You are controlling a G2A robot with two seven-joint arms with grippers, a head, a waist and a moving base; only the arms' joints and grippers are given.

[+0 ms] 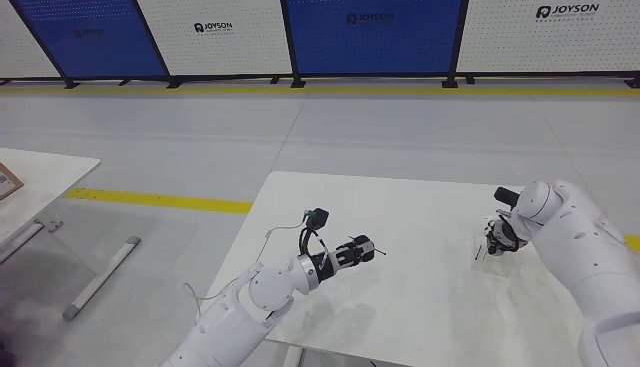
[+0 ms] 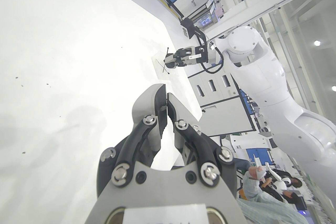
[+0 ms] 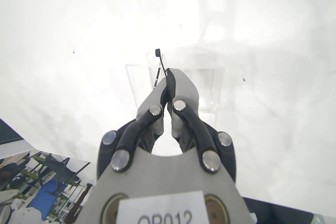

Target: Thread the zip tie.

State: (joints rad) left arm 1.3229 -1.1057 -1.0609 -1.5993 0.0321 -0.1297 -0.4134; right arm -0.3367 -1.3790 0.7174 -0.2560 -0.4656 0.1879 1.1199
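Fingers of my right gripper (image 3: 169, 79) are pinching fully shut on a black zip tie (image 3: 160, 60), its head poking out over a clear tray (image 3: 210, 88). My left gripper (image 2: 167, 97), well apart over the white table (image 1: 430, 307), is clamping a thin black strip (image 1: 378, 253).

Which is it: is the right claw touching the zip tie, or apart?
Touching. The right wrist view shows the right claw shut on the zip tie, its head sticking out beyond the tips.
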